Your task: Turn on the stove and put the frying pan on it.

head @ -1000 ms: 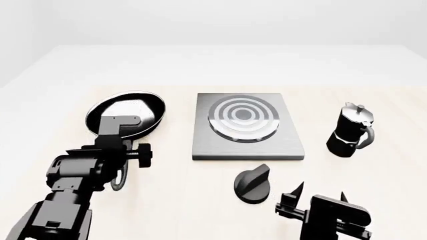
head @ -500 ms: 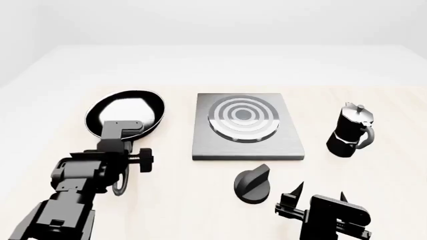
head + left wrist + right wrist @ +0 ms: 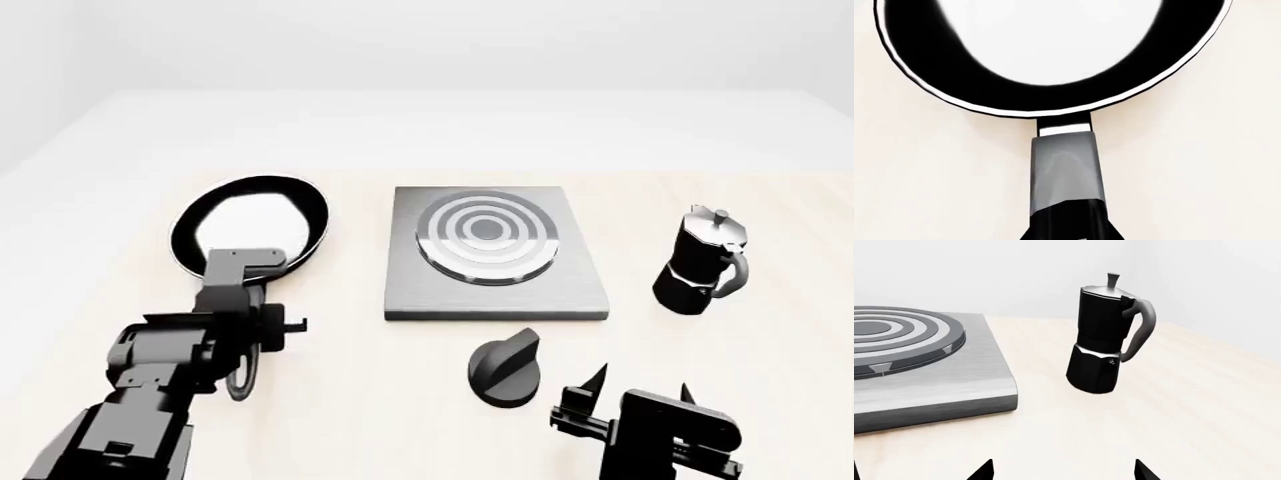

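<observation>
- Holding the left gripper down at the frying pan handle, jaws around it, so looking like the step in hand is the grab.
- Seeing the left jaw tips at the bottom of the left wrist view, drawn in close on either side of the handle.
- Sitting flat on the counter, the pan, just left of the stove and not touching it. Handle pointing back toward the robot.
- Aiming for the grey stretch of the handle, close to the bowl rather than out at the tail end. Guessing less droop on the lift that way.
- Keeping the wrist centred along the handle, as the wrist view has it now, with the jaws either side, not on top.
- Squeezing firm before lifting. Probably front-heavy, that pan, and likely to twist in a loose pinch.
- Holding the right gripper low near the knob, jaws spread with nothing between them. Handy spot for turning the knob, which sits loose on the counter in front of the stove.
- Watching the coffee pot off to the right of the stove, well apart from the burner, so not in the way of the pan's path.
- Clearing the stove's edge on the carry and setting the pan centred on the rings.
</observation>
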Controlling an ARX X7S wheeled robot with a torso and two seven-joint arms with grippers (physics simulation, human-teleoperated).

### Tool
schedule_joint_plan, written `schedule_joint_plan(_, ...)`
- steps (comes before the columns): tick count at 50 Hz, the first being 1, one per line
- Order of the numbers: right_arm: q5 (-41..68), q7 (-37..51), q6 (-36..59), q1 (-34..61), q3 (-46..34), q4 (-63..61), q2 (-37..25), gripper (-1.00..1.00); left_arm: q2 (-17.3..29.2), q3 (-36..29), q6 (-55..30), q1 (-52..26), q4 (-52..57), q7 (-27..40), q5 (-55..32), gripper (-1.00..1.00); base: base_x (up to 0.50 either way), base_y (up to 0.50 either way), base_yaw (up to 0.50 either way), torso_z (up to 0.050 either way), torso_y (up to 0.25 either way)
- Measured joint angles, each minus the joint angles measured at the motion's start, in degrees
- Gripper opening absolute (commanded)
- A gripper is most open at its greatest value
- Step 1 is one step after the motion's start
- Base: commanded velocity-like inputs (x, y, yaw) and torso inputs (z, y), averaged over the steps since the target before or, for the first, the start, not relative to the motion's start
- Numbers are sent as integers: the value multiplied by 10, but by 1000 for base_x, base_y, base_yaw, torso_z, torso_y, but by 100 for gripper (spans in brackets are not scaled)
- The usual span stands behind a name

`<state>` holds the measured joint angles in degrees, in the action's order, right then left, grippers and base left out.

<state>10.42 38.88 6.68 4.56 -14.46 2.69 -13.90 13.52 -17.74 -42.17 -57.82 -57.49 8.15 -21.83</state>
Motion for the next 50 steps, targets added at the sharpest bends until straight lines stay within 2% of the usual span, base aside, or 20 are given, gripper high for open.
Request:
schedule_joint_plan(16,3,1,0,2,-3,1,-2,100,16,-17,-72,54,174,28,-27,-100,0,0,0,0,0)
schedule_joint_plan(31,6,3,3,2,-5,-2,-3,100,27,-55,-128,71,317,21,-40,-100,0,0,0,0,2)
schedule_joint_plan(50,10,3,1,2,-8,-2,-6,100,28,-125,-165,43,396,-20,-42,-100,0,0,0,0,2)
